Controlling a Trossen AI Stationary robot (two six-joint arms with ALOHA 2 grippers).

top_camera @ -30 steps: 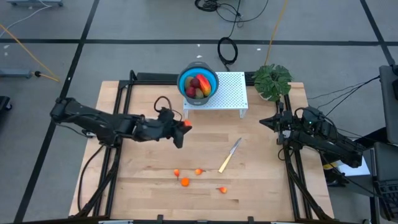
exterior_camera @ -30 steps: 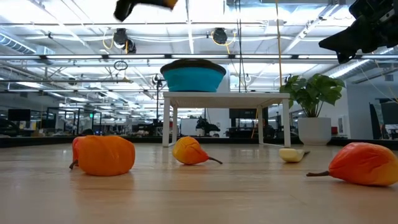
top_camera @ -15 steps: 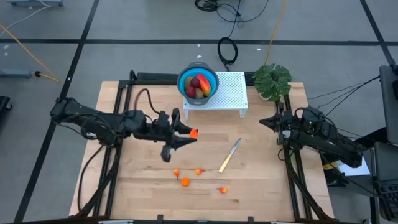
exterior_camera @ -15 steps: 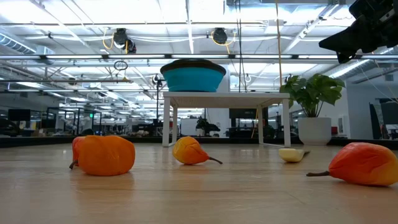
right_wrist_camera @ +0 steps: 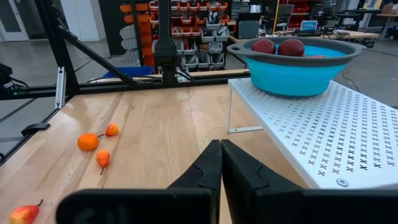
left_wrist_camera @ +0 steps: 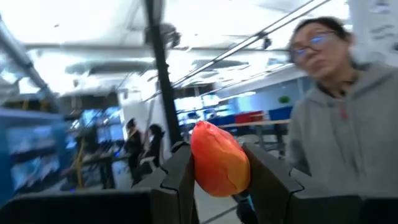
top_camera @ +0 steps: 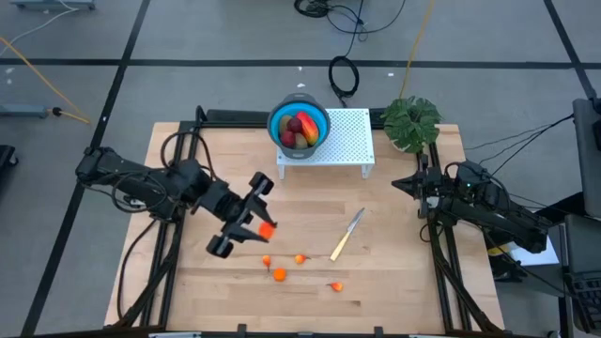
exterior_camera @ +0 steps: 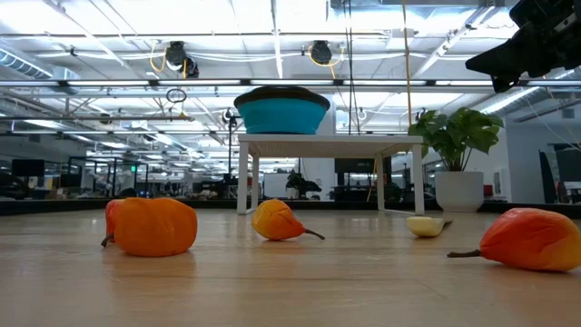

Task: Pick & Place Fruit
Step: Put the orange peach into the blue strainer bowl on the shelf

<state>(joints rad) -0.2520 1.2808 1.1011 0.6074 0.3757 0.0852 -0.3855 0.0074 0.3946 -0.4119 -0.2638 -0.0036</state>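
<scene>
My left gripper (top_camera: 263,226) hovers over the table's middle, left of the knife, shut on a small orange fruit (left_wrist_camera: 217,158). Several tiny orange fruits lie on the wood below it (top_camera: 280,274), (top_camera: 300,258), (top_camera: 336,285); the low view shows them close up (exterior_camera: 150,225). The red-yellow, dark red and brown-green fruits sit in the blue bowl (top_camera: 299,125) on the white perforated stand (top_camera: 346,141). My right gripper (right_wrist_camera: 221,158) waits shut at the table's right edge, by the stand. My left gripper pinches the orange fruit between its two fingers (left_wrist_camera: 180,180), one on each side of the fruit's lower half (left_wrist_camera: 214,180). The fingers reach out roughly level, toward the table's right and near side. The fruit is lifted clear of the table, its pointed end sticking out past the fingertips.
A yellow-handled knife (top_camera: 346,235) lies slanted right of the loose fruits. A potted plant (top_camera: 410,122) stands at the far right corner, beside the stand. A person in a grey hoodie (left_wrist_camera: 342,124) shows beyond the table in the left wrist view.
My left gripper, with the orange fruit in it the whole time, has swung from just in front of the stand toward the near edge and slightly left, turning its wrist on the way. It has left the low view's top edge. The fruits on the table have stayed put.
</scene>
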